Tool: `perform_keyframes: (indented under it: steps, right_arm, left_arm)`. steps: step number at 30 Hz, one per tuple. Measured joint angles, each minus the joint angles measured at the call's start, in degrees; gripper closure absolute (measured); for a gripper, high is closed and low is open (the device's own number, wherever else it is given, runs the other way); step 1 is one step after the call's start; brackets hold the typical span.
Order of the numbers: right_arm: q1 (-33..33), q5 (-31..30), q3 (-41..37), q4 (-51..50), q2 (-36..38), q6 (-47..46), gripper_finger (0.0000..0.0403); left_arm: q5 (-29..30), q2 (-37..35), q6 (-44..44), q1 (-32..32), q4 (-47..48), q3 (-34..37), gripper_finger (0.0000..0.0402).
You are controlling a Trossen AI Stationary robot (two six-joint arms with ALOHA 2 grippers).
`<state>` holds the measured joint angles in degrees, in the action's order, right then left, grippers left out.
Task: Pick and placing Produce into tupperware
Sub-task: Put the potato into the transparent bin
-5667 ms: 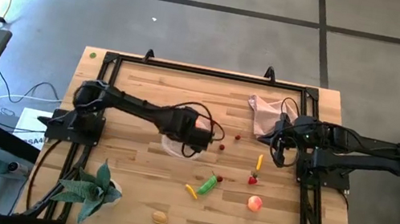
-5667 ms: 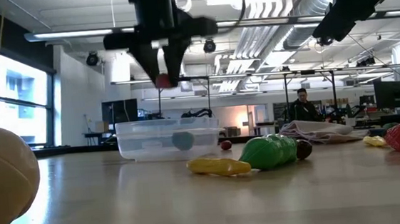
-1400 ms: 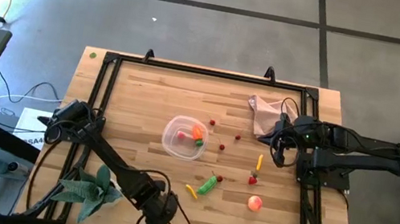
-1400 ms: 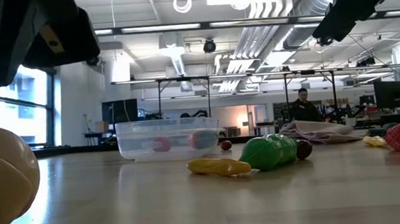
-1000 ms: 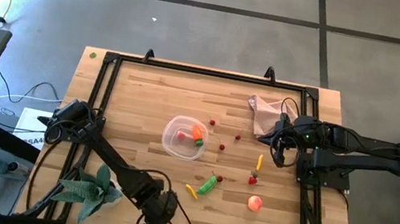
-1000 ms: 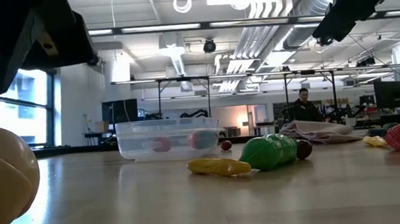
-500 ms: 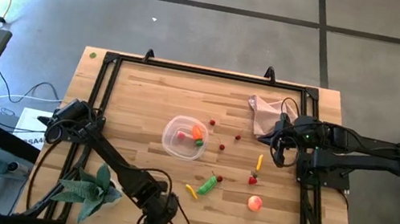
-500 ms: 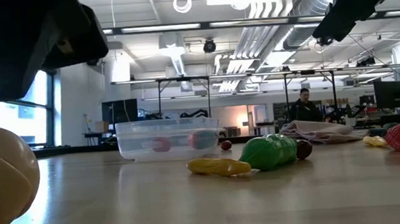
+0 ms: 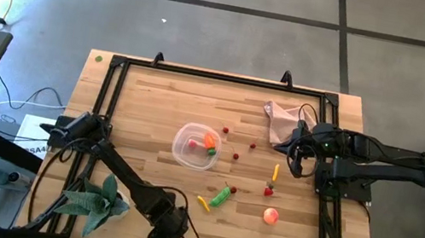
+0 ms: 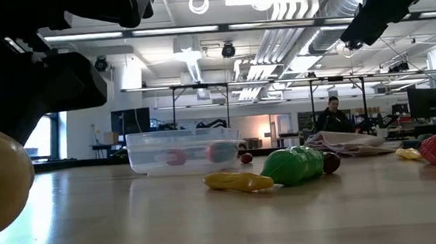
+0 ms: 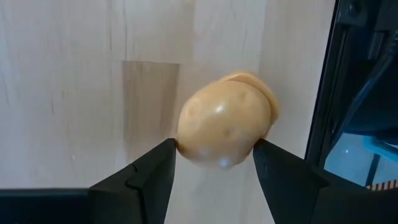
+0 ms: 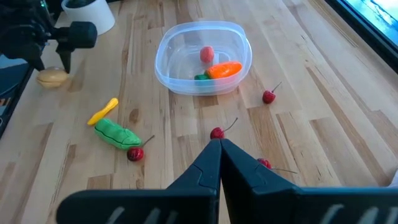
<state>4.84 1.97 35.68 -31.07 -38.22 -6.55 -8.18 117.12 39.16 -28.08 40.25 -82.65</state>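
Left arm: it reaches low across the surface (image 9: 155, 101), well away from the tupperware (image 9: 195, 147), toward the near edge beside the green leafy plant (image 9: 99, 200).
Left tool (image 11: 214, 163): its two fingers stand spread, one on each side of the tan lump (image 11: 222, 129). Their tips sit right at the lump's sides. It is hard to tell if they press it.
Tan lump: it rests on the wood, far from the tupperware, close to the black frame at the near edge.
Right arm: it waits off to the tupperware's right, next to the pink cloth (image 9: 283, 119).
Right tool (image 12: 219, 144): its fingers are pressed together and hold nothing. It hangs above the wood.
Tupperware: it sits near the middle of the surface. An orange carrot (image 12: 224, 70), a small red piece and a bit of green lie inside.
Around the tupperware: a green pepper (image 9: 221, 196) and a yellow piece (image 9: 203, 203) lie near it on the near side. A peach-pink fruit (image 9: 270, 217) lies farther right. Tiny red berries (image 12: 268, 97) are dotted close by.
Room: grey floor, ceiling lights and pipes. A person (image 10: 331, 114) is far behind the tupperware.
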Motion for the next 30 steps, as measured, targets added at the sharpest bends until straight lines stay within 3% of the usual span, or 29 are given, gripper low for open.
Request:
perform_keyframes:
  steps: [21, 30]
  right_arm:
    - [0.00, 0.01, 0.00, 0.02, 0.00, 0.01, 0.0402]
    - [-0.01, 0.01, 0.00, 0.02, 0.00, 0.00, 0.0402]
  left_arm:
    - [-0.26, 0.00, 0.15, 1.73, 3.05, -0.07, 0.0195]
    - [-1.30, 0.00, -1.20, 2.65, 5.11, -0.04, 0.0155]
